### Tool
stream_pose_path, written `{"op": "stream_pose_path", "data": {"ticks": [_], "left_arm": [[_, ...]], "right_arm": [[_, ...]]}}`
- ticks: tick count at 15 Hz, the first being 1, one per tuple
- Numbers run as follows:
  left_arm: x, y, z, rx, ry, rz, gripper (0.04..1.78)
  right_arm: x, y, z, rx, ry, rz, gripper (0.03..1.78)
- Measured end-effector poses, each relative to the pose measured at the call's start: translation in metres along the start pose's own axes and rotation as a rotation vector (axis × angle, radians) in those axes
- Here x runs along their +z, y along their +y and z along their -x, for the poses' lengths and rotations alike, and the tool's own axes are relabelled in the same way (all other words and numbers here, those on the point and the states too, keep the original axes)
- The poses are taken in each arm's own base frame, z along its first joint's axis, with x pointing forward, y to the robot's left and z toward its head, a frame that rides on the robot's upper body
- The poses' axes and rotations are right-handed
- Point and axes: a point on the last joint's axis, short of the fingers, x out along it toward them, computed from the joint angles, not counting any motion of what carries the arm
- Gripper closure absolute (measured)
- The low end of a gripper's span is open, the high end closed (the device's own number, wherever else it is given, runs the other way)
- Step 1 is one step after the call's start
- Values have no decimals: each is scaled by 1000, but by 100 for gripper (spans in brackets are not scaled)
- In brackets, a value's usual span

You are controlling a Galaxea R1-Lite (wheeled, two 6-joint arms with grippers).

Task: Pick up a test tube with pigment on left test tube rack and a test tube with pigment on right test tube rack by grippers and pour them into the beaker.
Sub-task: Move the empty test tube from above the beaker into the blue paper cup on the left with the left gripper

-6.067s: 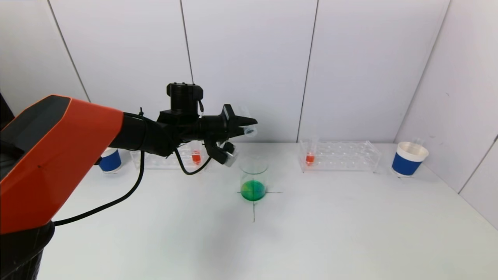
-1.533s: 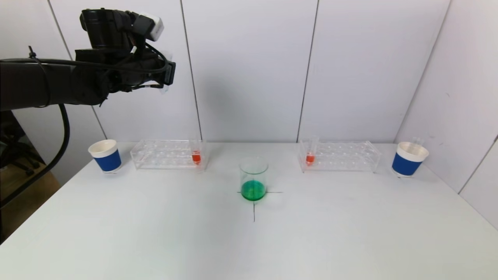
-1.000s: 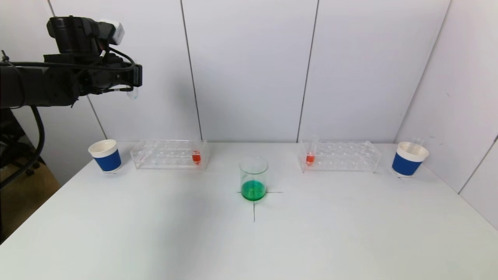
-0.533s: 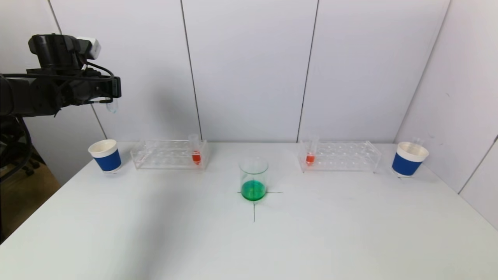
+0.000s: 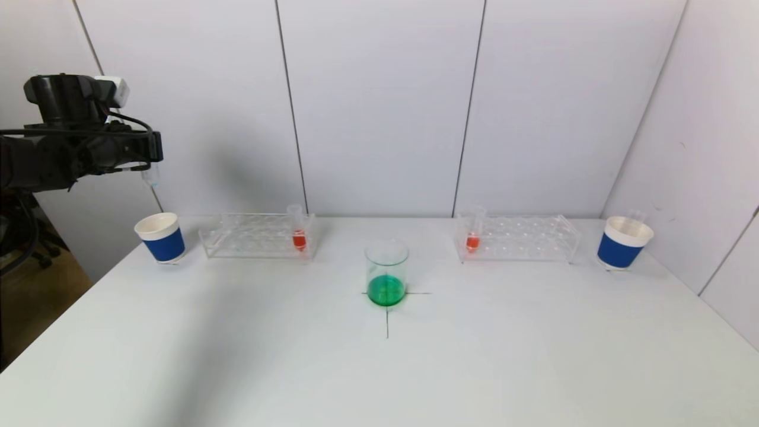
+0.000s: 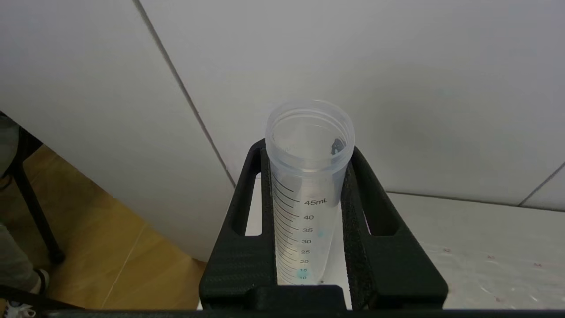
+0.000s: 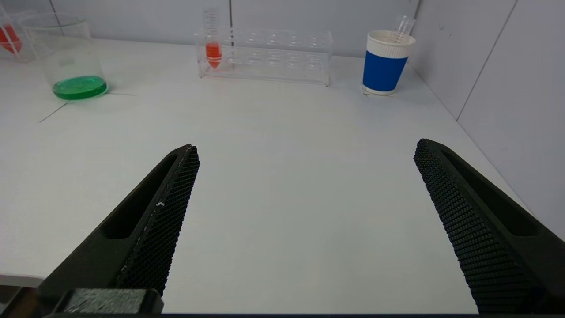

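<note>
Evidently done pouring, the left gripper (image 5: 155, 155), upper left of the frame, clamps an emptied test tube (image 6: 309, 185) upright above the blue cup (image 5: 160, 238), likely for discarding.

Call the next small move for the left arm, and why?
Probably lower the left claw straight down to drop its test tube into the blue paper cup. The tube looks emptied, with only traces of colour inside, the beaker already holds green liquid, and the claw hangs roughly above that cup at the table's left end. The right claw waits open, well above the table.
</note>
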Motion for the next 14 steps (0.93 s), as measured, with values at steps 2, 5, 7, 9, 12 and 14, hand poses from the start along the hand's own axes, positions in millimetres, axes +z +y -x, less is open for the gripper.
{"op": "stream_pose_path", "data": {"ticks": [2, 5, 7, 9, 12, 14], "left_arm": [[-7, 4, -8, 13, -12, 18, 138], [-25, 7, -22, 25, 11, 37, 138], [-35, 7, -29, 30, 25, 57, 138], [-46, 7, -36, 32, 44, 65, 138], [-63, 8, -40, 36, 78, 83, 138], [-69, 8, -41, 39, 66, 86, 138]], "right_arm": [[0, 0, 0, 0, 0, 0, 4], [0, 0, 0, 0, 0, 0, 4], [0, 0, 0, 0, 0, 0, 4], [0, 0, 0, 0, 0, 0, 4], [0, 0, 0, 0, 0, 0, 4], [0, 0, 0, -1, 0, 0, 4]]}}
